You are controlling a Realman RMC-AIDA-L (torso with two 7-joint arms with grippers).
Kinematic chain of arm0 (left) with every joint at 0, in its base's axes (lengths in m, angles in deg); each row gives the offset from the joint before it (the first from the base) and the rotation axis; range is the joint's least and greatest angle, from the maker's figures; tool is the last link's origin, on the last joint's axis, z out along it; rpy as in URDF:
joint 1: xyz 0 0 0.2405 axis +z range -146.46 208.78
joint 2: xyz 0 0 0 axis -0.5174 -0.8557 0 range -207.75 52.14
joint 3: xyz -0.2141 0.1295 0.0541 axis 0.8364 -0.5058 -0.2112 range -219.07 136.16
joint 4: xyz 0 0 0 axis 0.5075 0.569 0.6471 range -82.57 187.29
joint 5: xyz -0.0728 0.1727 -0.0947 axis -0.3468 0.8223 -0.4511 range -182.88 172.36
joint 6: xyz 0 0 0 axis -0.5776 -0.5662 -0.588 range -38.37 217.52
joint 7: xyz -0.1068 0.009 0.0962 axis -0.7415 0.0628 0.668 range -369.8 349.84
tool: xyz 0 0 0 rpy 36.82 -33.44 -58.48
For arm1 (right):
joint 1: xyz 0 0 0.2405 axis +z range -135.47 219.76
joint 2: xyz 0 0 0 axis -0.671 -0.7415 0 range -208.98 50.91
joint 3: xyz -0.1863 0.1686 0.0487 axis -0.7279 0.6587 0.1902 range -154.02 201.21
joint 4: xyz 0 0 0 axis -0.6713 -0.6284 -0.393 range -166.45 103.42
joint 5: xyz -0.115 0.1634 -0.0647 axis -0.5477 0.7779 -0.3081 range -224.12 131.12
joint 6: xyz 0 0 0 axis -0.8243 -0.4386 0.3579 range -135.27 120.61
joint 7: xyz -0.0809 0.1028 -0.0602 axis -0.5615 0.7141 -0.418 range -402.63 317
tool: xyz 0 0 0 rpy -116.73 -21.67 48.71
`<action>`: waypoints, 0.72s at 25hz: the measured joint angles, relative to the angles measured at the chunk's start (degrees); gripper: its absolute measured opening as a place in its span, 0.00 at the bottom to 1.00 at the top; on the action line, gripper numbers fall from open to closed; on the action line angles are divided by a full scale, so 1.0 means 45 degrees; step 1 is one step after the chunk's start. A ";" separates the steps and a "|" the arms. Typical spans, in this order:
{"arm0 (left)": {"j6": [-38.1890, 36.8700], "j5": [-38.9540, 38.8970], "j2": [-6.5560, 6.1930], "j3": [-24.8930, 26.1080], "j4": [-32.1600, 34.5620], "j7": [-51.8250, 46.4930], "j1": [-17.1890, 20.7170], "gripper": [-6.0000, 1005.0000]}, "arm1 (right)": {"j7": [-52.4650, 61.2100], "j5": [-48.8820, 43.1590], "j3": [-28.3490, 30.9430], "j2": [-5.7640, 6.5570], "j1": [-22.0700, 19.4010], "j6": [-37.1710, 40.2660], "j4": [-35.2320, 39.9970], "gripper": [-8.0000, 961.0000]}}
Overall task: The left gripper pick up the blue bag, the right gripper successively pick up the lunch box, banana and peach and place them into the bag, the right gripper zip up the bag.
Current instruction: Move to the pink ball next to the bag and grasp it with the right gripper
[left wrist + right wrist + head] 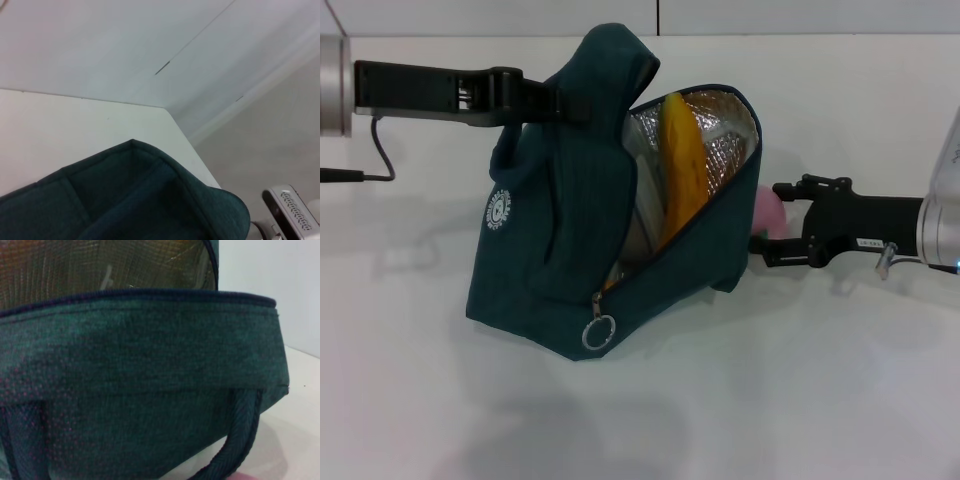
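We found the left arm extended level from the desk's left edge, well above the surface, its left gripper (pixel 560 100) clamped on fabric at its tip. The right arm reached in low from the desk's right edge, roughly horizontal. Its right gripper (pixel 767 218) stood with the two black fingers (pixel 800 188) spread apart, one above the other, with a pink object between them. The two grippers were well apart.

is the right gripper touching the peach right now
Cannot tell. In the head view the right gripper sits at the peach, which shows pink just behind the blue bag, but the bag's edge hides part of the peach, so neither contact nor a gap shows.
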 joint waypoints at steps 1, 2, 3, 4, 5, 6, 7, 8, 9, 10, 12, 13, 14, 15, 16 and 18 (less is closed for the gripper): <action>-0.0001 0.0000 0.0000 0.0000 -0.0001 0.0007 0.0000 0.05 | 0.0000 0.0052 -0.0072 -0.0001 0.0001 -0.0047 -0.0002 0.85; -0.0002 0.0000 -0.0001 0.0000 0.0000 0.0018 0.0000 0.05 | -0.0001 0.0092 -0.0134 -0.0001 0.0000 -0.0095 -0.0003 0.85; -0.0004 0.0000 -0.0003 0.0000 0.0000 0.0027 0.0000 0.05 | -0.0001 0.0105 -0.0160 -0.0001 0.0002 -0.0124 -0.0004 0.85; -0.0006 0.0000 -0.0003 0.0000 0.0000 0.0030 -0.0001 0.05 | 0.0000 0.0110 -0.0178 -0.0001 0.0006 -0.0159 -0.0004 0.85; -0.0008 0.0000 -0.0005 0.0000 0.0000 0.0037 -0.0001 0.05 | -0.0001 0.0111 -0.0188 -0.0001 0.0013 -0.0205 -0.0004 0.85; -0.0010 0.0000 -0.0007 0.0000 0.0000 0.0047 -0.0001 0.05 | -0.0001 0.0113 -0.0191 -0.0001 0.0018 -0.0237 -0.0004 0.85; -0.0011 0.0000 -0.0008 0.0000 0.0000 0.0052 -0.0001 0.05 | -0.0001 0.0114 -0.0193 0.0000 0.0023 -0.0269 -0.0004 0.85; -0.0013 0.0000 -0.0008 0.0000 0.0000 0.0061 -0.0001 0.05 | -0.0001 0.0116 -0.0194 -0.0001 0.0024 -0.0293 -0.0004 0.85; -0.0015 0.0000 -0.0008 0.0000 0.0000 0.0068 0.0000 0.05 | -0.0001 0.0116 -0.0198 0.0000 0.0024 -0.0307 -0.0004 0.85; -0.0021 0.0000 -0.0008 0.0000 0.0000 0.0070 0.0008 0.05 | -0.0002 0.0116 -0.0202 -0.0001 0.0024 -0.0314 -0.0004 0.85; -0.0031 0.0000 -0.0009 0.0000 0.0000 0.0072 0.0030 0.05 | -0.0020 0.0116 -0.0227 0.0000 0.0024 -0.0350 0.0009 0.85; -0.0049 -0.0001 -0.0009 0.0000 0.0000 0.0073 0.0045 0.05 | -0.0022 0.0116 -0.0280 -0.0001 0.0024 -0.0364 0.0017 0.85; -0.0049 -0.0001 -0.0009 0.0000 0.0000 0.0073 0.0045 0.05 | -0.0022 0.0116 -0.0330 0.0000 0.0024 -0.0371 0.0036 0.85; -0.0054 -0.0001 -0.0009 0.0000 0.0000 0.0074 0.0062 0.05 | -0.0021 0.0116 -0.0377 -0.0001 0.0024 -0.0374 0.0052 0.85; -0.0061 -0.0001 -0.0011 0.0000 0.0000 0.0074 0.0083 0.05 | -0.0020 0.0116 -0.0411 -0.0001 0.0023 -0.0375 0.0065 0.85; -0.0068 -0.0001 -0.0021 0.0000 0.0000 0.0075 0.0102 0.05 | -0.0020 0.0116 -0.0426 0.0000 0.0020 -0.0374 0.0070 0.75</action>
